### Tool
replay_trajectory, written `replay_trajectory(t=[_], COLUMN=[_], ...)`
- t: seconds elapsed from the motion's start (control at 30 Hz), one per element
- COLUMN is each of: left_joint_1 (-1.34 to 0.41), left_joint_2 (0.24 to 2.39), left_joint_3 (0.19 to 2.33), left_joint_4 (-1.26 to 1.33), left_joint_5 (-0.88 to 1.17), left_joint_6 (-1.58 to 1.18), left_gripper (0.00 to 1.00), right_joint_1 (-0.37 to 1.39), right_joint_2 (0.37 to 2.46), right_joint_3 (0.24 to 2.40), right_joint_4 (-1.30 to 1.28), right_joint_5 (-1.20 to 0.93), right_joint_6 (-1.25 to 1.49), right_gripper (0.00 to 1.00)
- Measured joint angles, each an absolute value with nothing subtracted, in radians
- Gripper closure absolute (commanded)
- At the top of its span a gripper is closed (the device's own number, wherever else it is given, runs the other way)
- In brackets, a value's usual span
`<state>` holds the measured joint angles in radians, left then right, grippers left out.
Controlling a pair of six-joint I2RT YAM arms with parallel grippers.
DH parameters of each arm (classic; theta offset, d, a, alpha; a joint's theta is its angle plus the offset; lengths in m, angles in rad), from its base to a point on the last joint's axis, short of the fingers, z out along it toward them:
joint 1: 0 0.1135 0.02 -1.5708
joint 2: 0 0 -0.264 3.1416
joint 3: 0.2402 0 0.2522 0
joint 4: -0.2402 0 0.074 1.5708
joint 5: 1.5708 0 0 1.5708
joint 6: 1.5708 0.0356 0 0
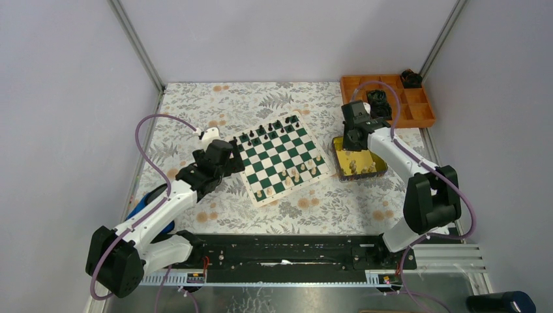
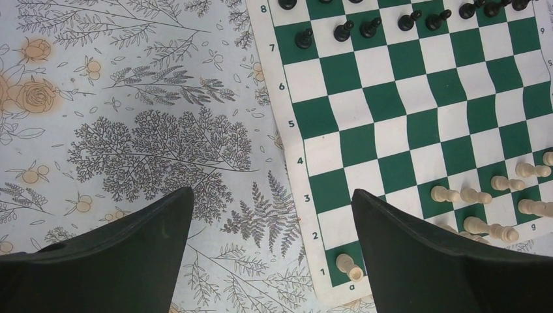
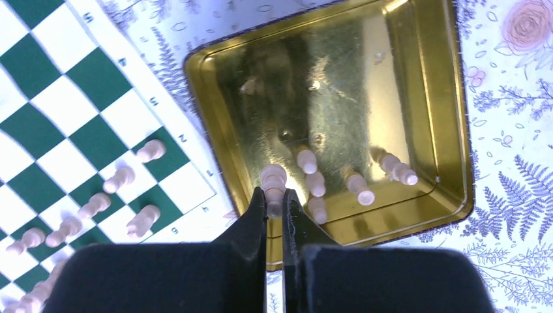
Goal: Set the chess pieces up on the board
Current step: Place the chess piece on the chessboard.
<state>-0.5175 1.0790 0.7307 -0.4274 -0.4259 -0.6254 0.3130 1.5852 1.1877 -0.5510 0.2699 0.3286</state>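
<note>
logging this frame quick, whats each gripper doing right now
Left gripper: open, holding nothing.
Right gripper: closed on a cream-white chess piece over the gold tin.

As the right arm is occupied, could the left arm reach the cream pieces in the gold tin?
Probably not: the tin lies past the board from the left gripper, and the right gripper sits over it, shut on a cream piece.

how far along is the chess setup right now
Partly done: black pieces stand in rows at the board's far end, and several cream pieces at the near end. The right hand is pinching one cream piece over the gold tin; leftover pieces are inside. The left hand is open, empty.
</note>
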Motion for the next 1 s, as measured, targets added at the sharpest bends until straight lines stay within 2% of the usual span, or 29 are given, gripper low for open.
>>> replay_trajectory(t=[0.47,1.0], left_joint_1=[-0.517,-0.517], left_joint_2=[1.079,1.079], left_joint_3=[0.731,0.731], left_joint_4=[-0.419,-0.419], left_joint_5=[-0.426,-0.425], left_joint_6=[-0.625,-0.626], left_gripper=[0.01,0.01], right_joint_1=[0.554,0.708], right_joint_2=[1.588,1.701], right_joint_3=[1.275,1.316], right_joint_4=[-0.634,-0.646], right_joint_5=[0.267,0.241], right_joint_6=[0.292,0.299], right_gripper=[1.00,1.00])
